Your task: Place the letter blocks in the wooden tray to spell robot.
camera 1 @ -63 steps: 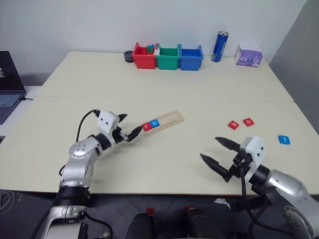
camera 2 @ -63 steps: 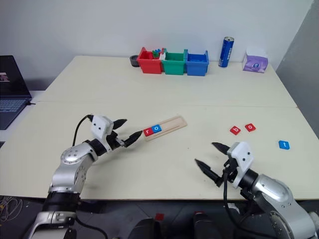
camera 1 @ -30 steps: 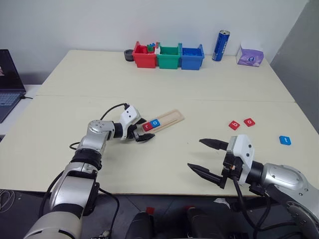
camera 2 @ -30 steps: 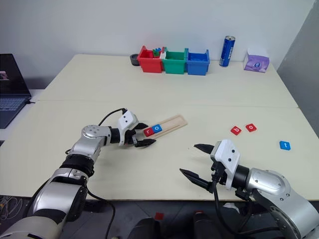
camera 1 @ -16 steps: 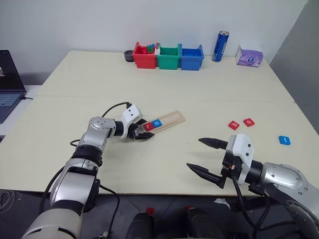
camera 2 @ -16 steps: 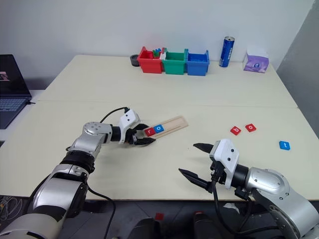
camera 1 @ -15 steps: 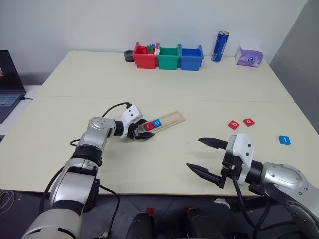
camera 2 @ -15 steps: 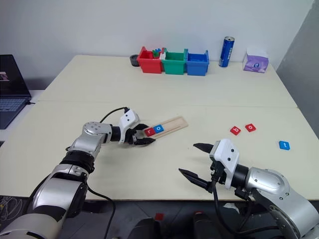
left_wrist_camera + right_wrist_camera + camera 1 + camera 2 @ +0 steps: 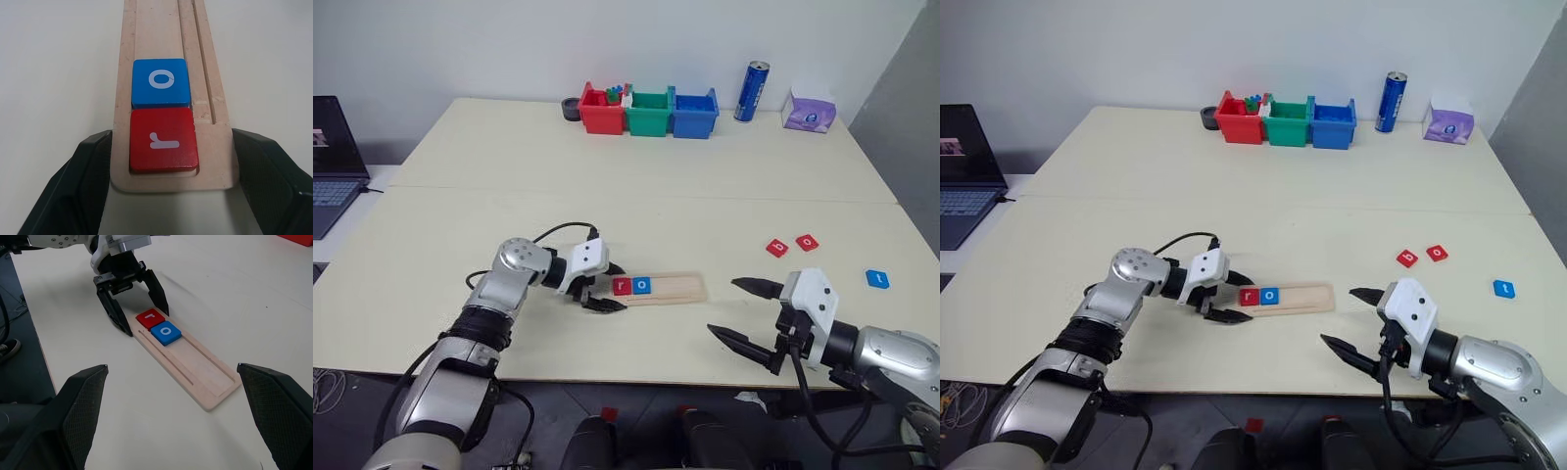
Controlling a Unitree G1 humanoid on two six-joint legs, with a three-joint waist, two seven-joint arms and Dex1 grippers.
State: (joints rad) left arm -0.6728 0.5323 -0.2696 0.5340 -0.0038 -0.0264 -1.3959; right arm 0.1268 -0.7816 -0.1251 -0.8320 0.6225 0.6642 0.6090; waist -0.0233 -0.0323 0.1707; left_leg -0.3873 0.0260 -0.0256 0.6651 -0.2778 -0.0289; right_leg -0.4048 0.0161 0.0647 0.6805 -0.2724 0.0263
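Note:
The wooden tray lies near the table's front edge, parallel to it. At its left end it holds a red "r" block and a blue "o" block side by side. My left gripper is shut on that left end, one black finger on each long side, as the left wrist view shows at the tray. Three loose letter blocks lie to the right: a red "b", a red "o" and a blue "t". My right gripper hovers open beside the tray's right end, holding nothing.
At the table's far edge stand a red bin, a green bin and a blue bin, with a blue can and a purple tissue pack to their right. A laptop sits at the left.
My left gripper closed on the tray's end, then dragged it toward the front edge and swung it parallel to that edge. The right gripper drifted slightly right, still open.

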